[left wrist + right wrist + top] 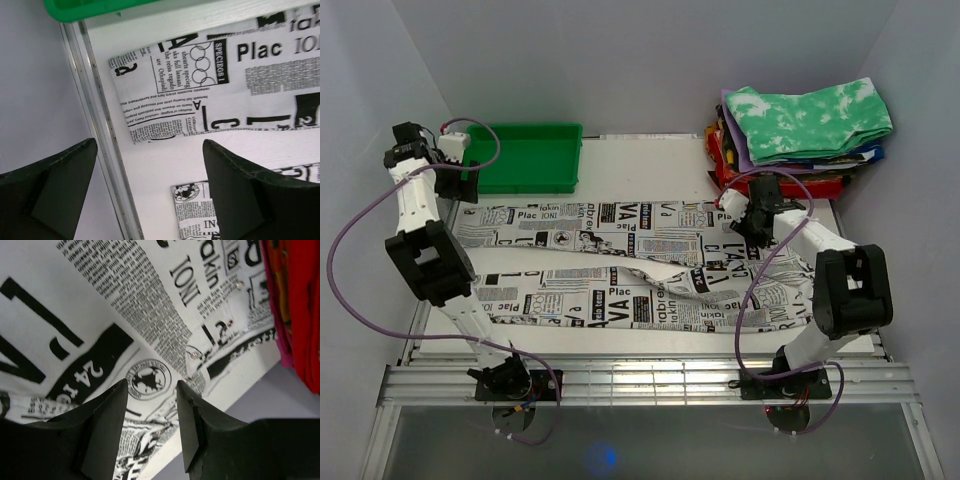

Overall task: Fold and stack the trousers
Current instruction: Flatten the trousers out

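Top external view takes in the whole tabletop [640, 170]: the trousers [620, 270] lie spread across it, both newsprint legs running left to right, the far leg flat and the near leg rumpled toward the middle. A green bin [525, 160] sits at the far left corner, and a stack of folded clothes [805, 130], with a green-and-white tie-dye piece on top, sits at the far right. The left claw [453, 180] hangs beside the bin over the far leg's cuff end. The right claw [748, 220] hangs over the waist end, just in front of the stack. How wide either claw stands is hard to read from up here. Left wrist view settles one: its fingers [50, 195] are spread wide with nothing between them, above the tabletop's edge rail, and the cuff's corner lies flat just beyond. Right wrist view settles the other: its fingers [105, 425] stand partly apart with a narrow gap, clamping nothing. They hang over printed cloth with small metal snaps, and red cloth from the stack shows at the right edge.
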`<control>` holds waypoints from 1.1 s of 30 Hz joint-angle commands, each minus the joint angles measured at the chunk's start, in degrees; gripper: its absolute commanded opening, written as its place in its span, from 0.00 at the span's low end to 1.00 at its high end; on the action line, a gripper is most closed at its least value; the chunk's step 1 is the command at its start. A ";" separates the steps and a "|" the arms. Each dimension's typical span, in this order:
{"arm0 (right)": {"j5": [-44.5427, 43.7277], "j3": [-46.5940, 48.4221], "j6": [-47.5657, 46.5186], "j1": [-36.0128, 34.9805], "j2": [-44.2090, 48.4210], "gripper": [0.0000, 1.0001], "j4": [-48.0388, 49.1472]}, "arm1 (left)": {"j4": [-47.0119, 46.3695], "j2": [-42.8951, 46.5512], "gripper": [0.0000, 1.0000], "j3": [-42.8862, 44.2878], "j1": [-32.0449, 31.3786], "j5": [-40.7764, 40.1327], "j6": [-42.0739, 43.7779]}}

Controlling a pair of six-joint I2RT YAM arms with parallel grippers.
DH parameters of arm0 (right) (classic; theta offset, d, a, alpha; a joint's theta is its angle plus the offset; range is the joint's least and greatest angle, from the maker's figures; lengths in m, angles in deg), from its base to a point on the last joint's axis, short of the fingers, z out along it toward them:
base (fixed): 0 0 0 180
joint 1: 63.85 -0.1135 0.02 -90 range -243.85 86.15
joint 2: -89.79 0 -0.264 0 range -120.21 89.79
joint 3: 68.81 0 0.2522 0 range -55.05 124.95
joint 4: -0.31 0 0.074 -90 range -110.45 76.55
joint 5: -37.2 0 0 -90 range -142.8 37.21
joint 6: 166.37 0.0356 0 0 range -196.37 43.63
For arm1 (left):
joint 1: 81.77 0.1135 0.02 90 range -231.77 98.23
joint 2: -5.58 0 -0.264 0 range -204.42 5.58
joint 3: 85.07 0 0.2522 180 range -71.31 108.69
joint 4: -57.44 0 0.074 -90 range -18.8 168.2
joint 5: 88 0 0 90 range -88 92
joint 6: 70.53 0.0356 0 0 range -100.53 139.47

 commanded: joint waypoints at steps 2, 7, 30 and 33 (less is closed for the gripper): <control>-0.65 2.43 1.86 -0.66 -6.02 0.49 4.56 | -0.80 4.70 0.94 -3.71 1.63 10.85 -4.06; -5.23 0.15 -0.07 0.04 -10.07 0.43 6.94 | -0.10 3.48 0.71 -7.22 1.98 15.08 -6.70; 9.89 -2.74 3.86 10.06 2.70 0.51 -20.52 | 10.40 17.27 0.70 -43.75 2.51 5.98 16.33; 6.04 -4.60 5.37 11.71 0.22 0.43 -17.41 | 6.61 15.52 0.63 -47.12 3.38 2.45 15.09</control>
